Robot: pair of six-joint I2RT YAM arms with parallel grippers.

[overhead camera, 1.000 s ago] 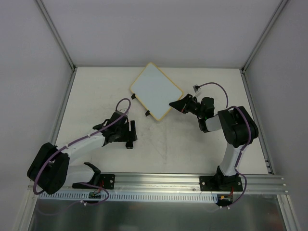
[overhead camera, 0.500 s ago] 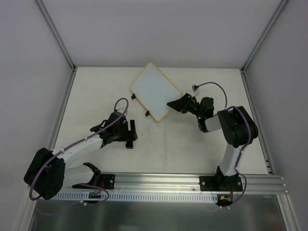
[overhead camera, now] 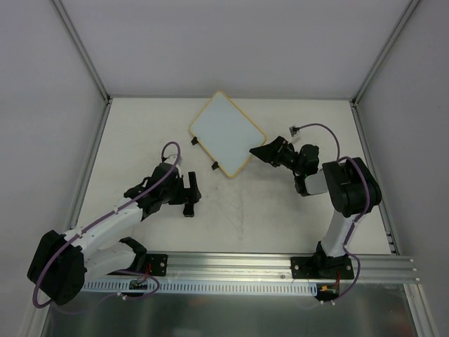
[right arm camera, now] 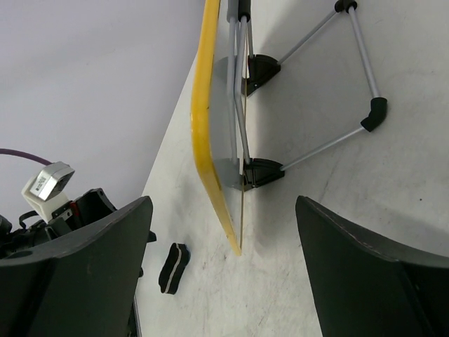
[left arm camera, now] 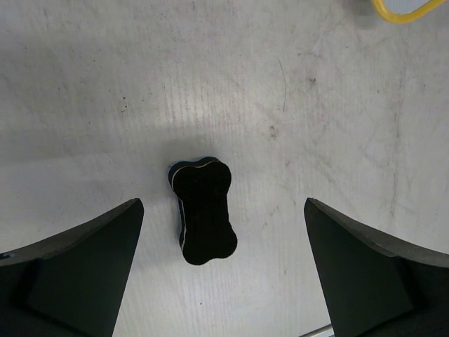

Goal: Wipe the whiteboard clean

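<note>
The whiteboard (overhead camera: 226, 133) stands tilted on its wire stand at the back middle of the table, and its white face looks blank. In the right wrist view I see it edge-on as a yellow rim (right arm camera: 208, 133) with two black clips. My right gripper (overhead camera: 262, 150) (right arm camera: 223, 203) is open just right of the board's near corner, not touching it. The black eraser (left arm camera: 203, 210) (right arm camera: 173, 267) lies flat on the table. My left gripper (overhead camera: 189, 195) (left arm camera: 222, 205) hovers over it, open wide, with both fingers clear of it.
The stand's grey wire legs (right arm camera: 330, 140) spread over the table behind the board. The left arm's wrist (right arm camera: 63, 210) sits close to the eraser. White walls and metal rails (overhead camera: 95, 151) bound the table on three sides.
Both grippers have opened. The left one let go of the eraser, which now lies on the table. The right one released the board's corner and drew back slightly to the right.
</note>
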